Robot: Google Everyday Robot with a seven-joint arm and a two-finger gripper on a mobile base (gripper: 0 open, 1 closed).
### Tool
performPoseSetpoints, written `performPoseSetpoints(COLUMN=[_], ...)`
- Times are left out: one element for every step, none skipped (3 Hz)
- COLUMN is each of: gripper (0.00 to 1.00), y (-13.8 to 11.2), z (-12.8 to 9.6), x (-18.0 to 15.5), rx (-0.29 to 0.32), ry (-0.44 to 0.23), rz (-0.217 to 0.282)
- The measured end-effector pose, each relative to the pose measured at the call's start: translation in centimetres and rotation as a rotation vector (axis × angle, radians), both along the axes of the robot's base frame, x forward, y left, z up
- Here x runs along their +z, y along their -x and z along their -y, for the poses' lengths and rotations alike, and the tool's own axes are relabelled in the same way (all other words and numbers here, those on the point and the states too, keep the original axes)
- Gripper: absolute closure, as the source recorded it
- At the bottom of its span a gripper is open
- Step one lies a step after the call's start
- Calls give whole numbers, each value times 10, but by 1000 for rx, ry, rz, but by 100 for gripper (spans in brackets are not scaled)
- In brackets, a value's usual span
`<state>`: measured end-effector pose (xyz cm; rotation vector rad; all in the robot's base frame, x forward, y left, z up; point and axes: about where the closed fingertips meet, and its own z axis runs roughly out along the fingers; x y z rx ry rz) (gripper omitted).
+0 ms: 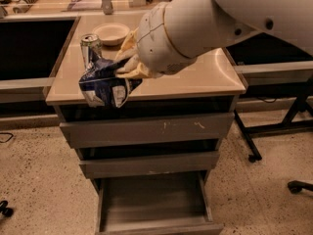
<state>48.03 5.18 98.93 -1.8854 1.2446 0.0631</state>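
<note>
My gripper (pixel 126 65) is shut on a crumpled blue and white chip bag (pixel 104 83), holding it by its upper right edge. The bag hangs over the front left edge of the tan cabinet top (pixel 195 77), in front of an upright silver soda can (pixel 90 46). The big white arm (pixel 205 18) reaches in from the upper right and hides much of the cabinet top behind it.
A small white bowl (pixel 111 33) sits behind the can. The cabinet has two partly open drawers (pixel 146 129) and an open, empty bottom drawer (pixel 154 202). Dark desks flank the cabinet; a chair base (pixel 298 185) stands at the right on the speckled floor.
</note>
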Motion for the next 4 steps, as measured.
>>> performPoseSetpoints(gripper=[100,100,100,100], y=[-16,-53,-96,-134], z=[20,55,91,112], x=[-7,-23,-42,-63], rx=[-62,-145,-224,-261], ry=[-29,-55,-88,-112], rz=[-16,-24,-33,-56])
